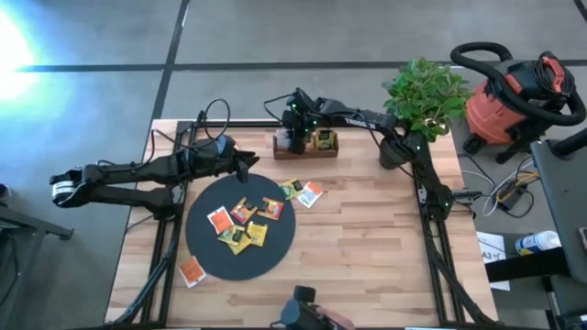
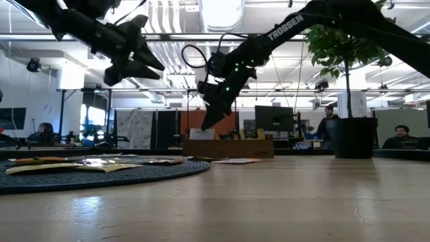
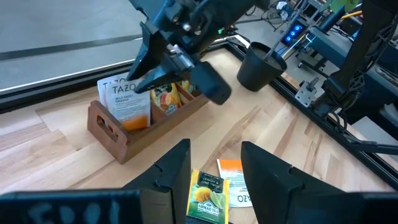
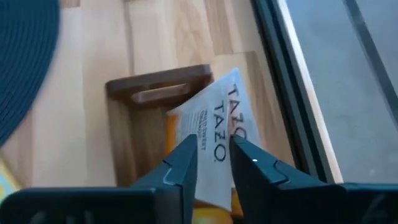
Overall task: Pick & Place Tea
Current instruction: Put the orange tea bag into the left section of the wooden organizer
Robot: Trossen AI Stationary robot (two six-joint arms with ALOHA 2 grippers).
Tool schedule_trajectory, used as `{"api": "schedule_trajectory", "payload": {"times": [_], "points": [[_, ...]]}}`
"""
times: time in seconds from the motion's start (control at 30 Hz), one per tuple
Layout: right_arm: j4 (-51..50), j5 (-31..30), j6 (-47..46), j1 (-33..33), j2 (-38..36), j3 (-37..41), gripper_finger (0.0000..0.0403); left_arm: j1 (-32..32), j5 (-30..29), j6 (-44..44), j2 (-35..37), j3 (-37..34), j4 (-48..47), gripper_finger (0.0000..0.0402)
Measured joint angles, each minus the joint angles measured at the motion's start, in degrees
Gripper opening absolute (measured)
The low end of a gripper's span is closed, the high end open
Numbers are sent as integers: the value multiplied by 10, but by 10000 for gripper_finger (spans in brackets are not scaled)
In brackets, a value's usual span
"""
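R gripper (image 4: 208, 163) is over the end slot of the wooden tray (image 1: 305, 143), fingers straddling a white/orange tea packet (image 4: 214, 140). Jaws sit close either side of it w/ a narrow gap; can't tell from my end if they're pinching or letting go. Packet stands tilted in the slot, leaning on the others. I read that as the drop-in point: the tray holds packets upright on edge, so the approach is from above.

L gripper (image 3: 214, 163) hangs above the table btwn tray and black disc (image 1: 240, 229), jaws apart, nothing in them. Looks parked clear of R arm's path, pointed at the loose stock.

Rest of the tea: a cluster on the disc (image 1: 242, 224), a few just off its rim near the tray (image 1: 301, 192), one orange packet (image 1: 192, 270) alone on the wood by the disc's near-left edge. So plenty left, imo.

Text: held packet reads "TAZO", twice, smaller line below not legible. Left wrist view shows the same "TAZO" plus what looks like "ORANGE". Green/yellow packet (image 3: 205, 198) below L fingers has a dark label; I can't read it. R arm (image 2: 295, 23) is marked "TROSSEN".
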State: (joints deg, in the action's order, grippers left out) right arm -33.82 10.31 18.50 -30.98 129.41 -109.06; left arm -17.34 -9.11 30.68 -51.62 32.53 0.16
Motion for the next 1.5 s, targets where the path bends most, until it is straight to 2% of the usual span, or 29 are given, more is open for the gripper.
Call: {"api": "schedule_trajectory", "payload": {"times": [0.37, 0.43, 0.63, 0.87, 1.07, 1.23, 1.5], "points": [[-59, -43, 5, 39, -82, -23, 91, 0, 6, -8, -13, 0, -18, 135], [-83, -43, -2, 57, -100, -23, 89, 1, 10, -8, -23, -1, -38, 135], [-196, -43, -51, 120, -132, 0, 91, 6, 75, -16, -63, -1, -60, 135], [-271, -45, -99, 196, -138, 24, 84, 25, 83, -82, -114, -1, -42, 135], [-284, -56, -162, 254, -147, 102, 76, 45, 82, -92, -144, -1, -36, 135], [-198, -63, -234, 308, -207, 198, 68, 80, 76, -62, -142, -1, -17, 135], [-94, -210, -461, 406, -389, 362, 65, 135, 75, 30, -137, 1, 4, 135]]}}
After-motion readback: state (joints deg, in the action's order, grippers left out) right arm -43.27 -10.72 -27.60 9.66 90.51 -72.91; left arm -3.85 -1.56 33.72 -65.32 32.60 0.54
